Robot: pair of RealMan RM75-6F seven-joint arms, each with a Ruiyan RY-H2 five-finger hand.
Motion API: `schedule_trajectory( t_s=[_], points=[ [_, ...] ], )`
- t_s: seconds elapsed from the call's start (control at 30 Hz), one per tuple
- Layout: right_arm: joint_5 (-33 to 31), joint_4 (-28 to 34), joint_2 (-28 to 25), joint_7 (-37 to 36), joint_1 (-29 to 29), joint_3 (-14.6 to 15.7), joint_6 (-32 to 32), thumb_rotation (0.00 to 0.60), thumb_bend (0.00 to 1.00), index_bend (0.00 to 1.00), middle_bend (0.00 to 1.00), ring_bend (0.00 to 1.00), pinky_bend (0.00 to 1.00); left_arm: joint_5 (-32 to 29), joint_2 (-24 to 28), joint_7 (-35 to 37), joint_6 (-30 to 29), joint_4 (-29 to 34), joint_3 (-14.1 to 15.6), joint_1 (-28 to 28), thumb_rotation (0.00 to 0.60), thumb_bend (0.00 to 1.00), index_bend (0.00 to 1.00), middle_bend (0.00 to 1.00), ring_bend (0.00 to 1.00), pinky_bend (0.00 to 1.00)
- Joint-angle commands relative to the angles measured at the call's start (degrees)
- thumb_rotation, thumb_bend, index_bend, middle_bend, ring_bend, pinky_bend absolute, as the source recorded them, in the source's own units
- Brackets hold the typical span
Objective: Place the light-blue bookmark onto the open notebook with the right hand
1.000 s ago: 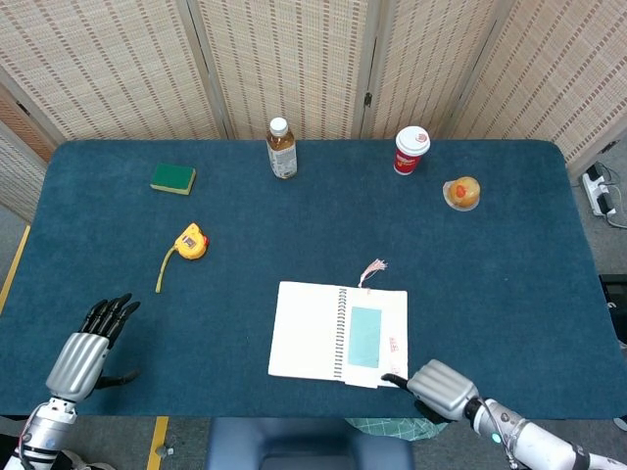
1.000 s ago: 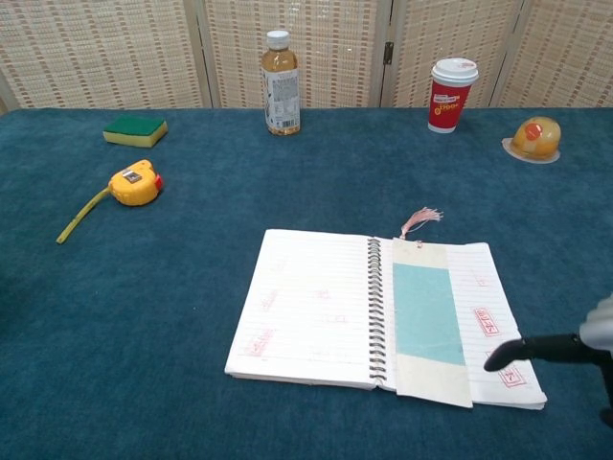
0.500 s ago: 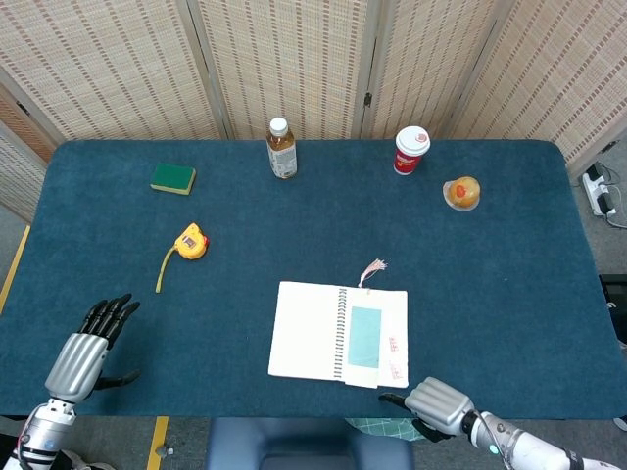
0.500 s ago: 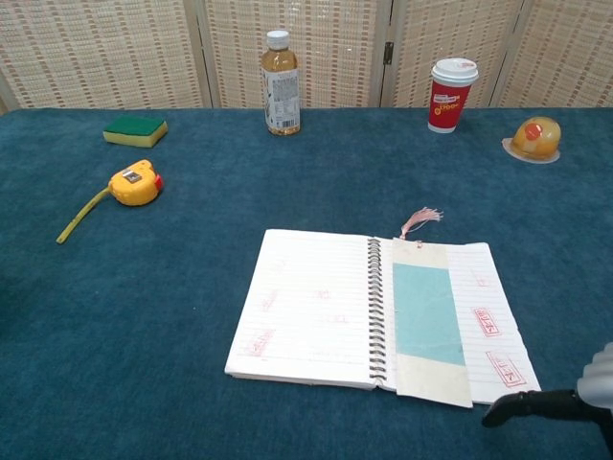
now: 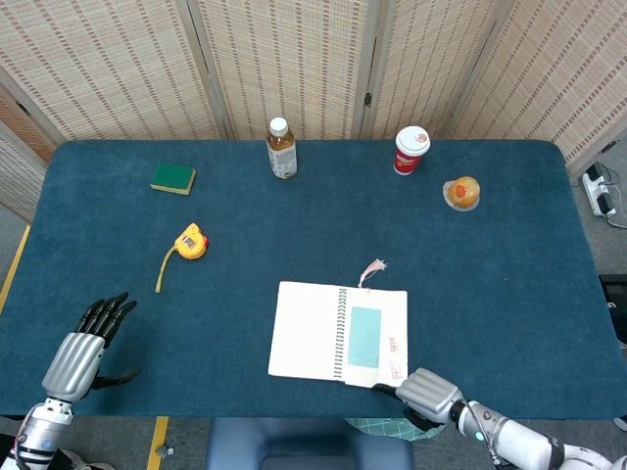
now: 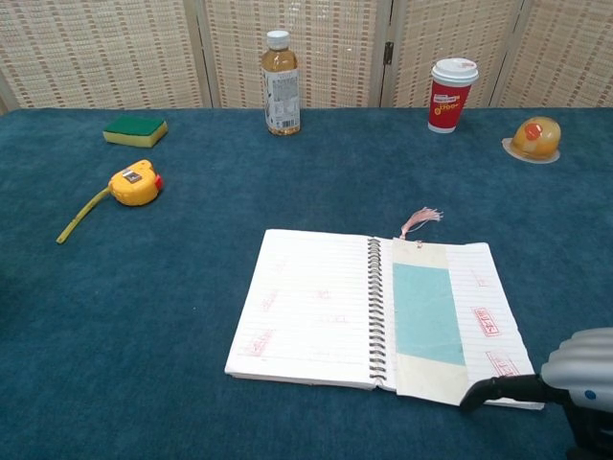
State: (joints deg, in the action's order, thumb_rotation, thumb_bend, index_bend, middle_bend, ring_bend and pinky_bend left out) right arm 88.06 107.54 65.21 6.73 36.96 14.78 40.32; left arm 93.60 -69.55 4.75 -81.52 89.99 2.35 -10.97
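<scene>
Your bookmark (image 6: 427,313) is lying on the notebook (image 6: 316,311) near the table's (image 5: 509,284) front edge; your right robot hand (image 5: 423,393) is hovering there, fingers apart, empty.

The notebook (image 6: 383,311) is laid open near the front edge of the worktop (image 5: 294,235), right of centre. The bookmark (image 6: 427,313) is seen lying on its right-hand page, beside the spiral. The right hand (image 5: 423,392) is placed at the notebook's front right corner. The left hand (image 5: 76,357) is at the front left. The tape measure (image 5: 190,242) lies left of the notebook, with the sponge (image 5: 173,177) behind it. Along the back, from left to right, are the bottle (image 5: 282,148) and the cup (image 5: 411,150).
</scene>
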Motion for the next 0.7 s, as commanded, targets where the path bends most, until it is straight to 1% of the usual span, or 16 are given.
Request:
schedule_trajectory(
  t_s=[0.03,0.23,0.37,0.57,0.7],
  points=[
    [-0.34,-0.26,0.18,0.33,-0.16,-0.26,-0.05,0.599,0.67,0.13,0.99,1.00,1.00,0.01,0.01,0.02,0.01,0.03,0.00,-0.01,0.600,0.14,0.05,0.04,0.00,0.00],
    [-0.56,-0.29,0.25,0.50,-0.45,-0.60,-0.15,0.600,0.66,0.13,0.99,1.00,1.00,0.09,0.00,-0.10,-0.10,0.06,0.00,0.04,0.600,0.14,0.05,0.04,0.00,0.00],
    [0.37,0.21,-0.46,-0.40,-0.68,-0.51,0.31,0.600,0.66,0.13,0.99,1.00,1.00,0.09,-0.02,-0.14,-0.14,0.03,-0.05,0.05,0.600,0.14,0.05,0.04,0.00,0.00],
    [3.19,0.51,-2.41,-3.03,-1.92,-0.34,3.68,0.598,0.67,0.13,0.99,1.00,1.00,0.08,-0.05,-0.34,-0.22,-0.03,-0.06,0.11,0.600,0.14,0.05,0.04,0.00,0.00],
    [5.41,0.18,-3.68,-5.47,-3.39,-0.54,7.71,0.600,0.66,0.13,0.99,1.00,1.00,0.13,-0.16,-0.76,-0.19,0.00,-0.02,0.13,0.600,0.14,0.05,0.04,0.00,0.00]
  ],
)
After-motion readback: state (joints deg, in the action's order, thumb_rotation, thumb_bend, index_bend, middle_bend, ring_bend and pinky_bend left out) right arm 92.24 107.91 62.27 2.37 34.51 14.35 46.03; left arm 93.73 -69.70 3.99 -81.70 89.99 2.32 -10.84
